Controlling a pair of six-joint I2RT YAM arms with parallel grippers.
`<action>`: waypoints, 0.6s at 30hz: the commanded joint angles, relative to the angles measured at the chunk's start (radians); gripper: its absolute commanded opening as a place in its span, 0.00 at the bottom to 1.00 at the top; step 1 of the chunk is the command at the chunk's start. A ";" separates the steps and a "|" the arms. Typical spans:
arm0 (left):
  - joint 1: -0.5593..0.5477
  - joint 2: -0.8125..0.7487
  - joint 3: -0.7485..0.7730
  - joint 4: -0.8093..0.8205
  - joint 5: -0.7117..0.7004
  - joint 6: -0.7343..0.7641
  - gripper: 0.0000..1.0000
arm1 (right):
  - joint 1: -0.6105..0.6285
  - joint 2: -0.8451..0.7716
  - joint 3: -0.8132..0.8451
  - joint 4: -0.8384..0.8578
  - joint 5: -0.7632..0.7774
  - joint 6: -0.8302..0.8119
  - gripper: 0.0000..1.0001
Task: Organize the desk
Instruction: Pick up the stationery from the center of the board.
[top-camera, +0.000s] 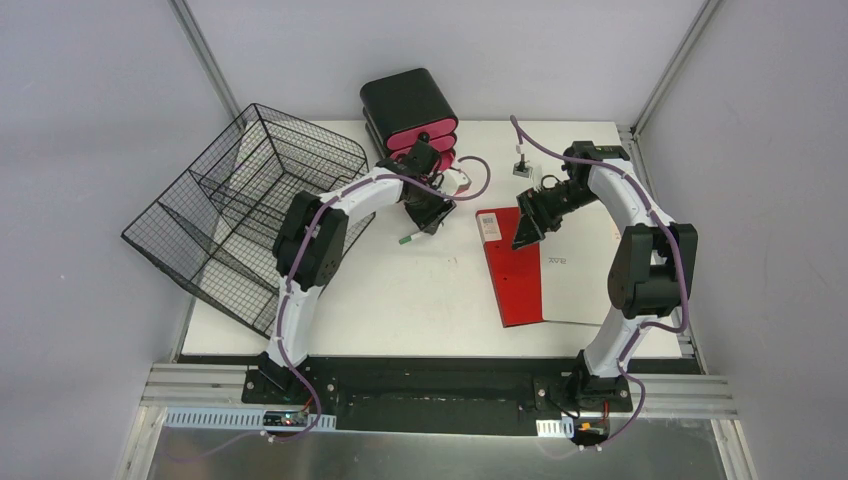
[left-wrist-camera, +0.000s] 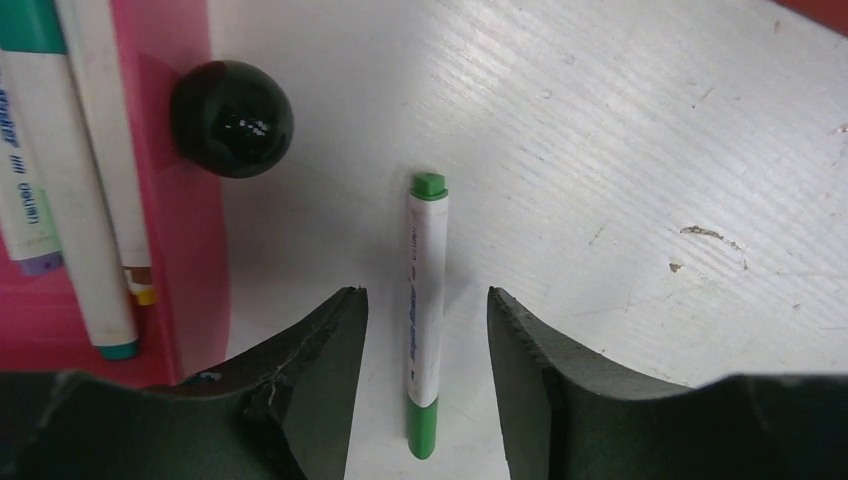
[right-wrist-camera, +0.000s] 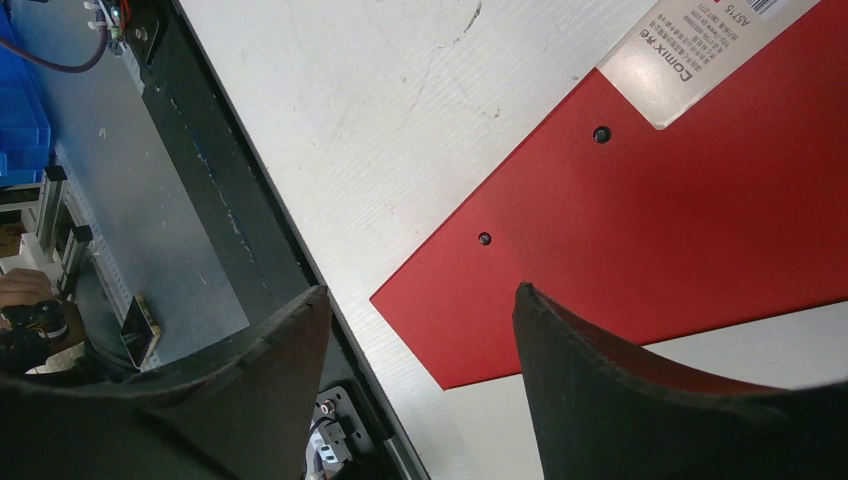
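Green-capped marker (left-wrist-camera: 427, 250) lies flat on the white counter (left-wrist-camera: 620, 150), lined up between the open jaws of the left gripper (left-wrist-camera: 425, 300), seemingly for a pick toward the pink drawer (left-wrist-camera: 190, 270); the right gripper (right-wrist-camera: 420, 300) hangs open over the red notebook (right-wrist-camera: 650, 220).

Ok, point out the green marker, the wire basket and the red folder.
green marker (left-wrist-camera: 426, 300), left wrist view, white barrel.
wire basket (top-camera: 200, 215), top view, mesh wall.
red folder (top-camera: 518, 285), top view, red cover.
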 joint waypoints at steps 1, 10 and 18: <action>-0.029 0.019 0.039 -0.027 -0.047 0.024 0.47 | 0.004 -0.010 0.040 -0.007 -0.028 -0.033 0.70; -0.066 0.051 0.031 -0.040 -0.135 0.031 0.19 | 0.004 -0.010 0.040 -0.007 -0.025 -0.033 0.70; -0.068 0.031 0.022 -0.033 -0.178 0.022 0.00 | 0.003 -0.013 0.040 -0.008 -0.025 -0.033 0.70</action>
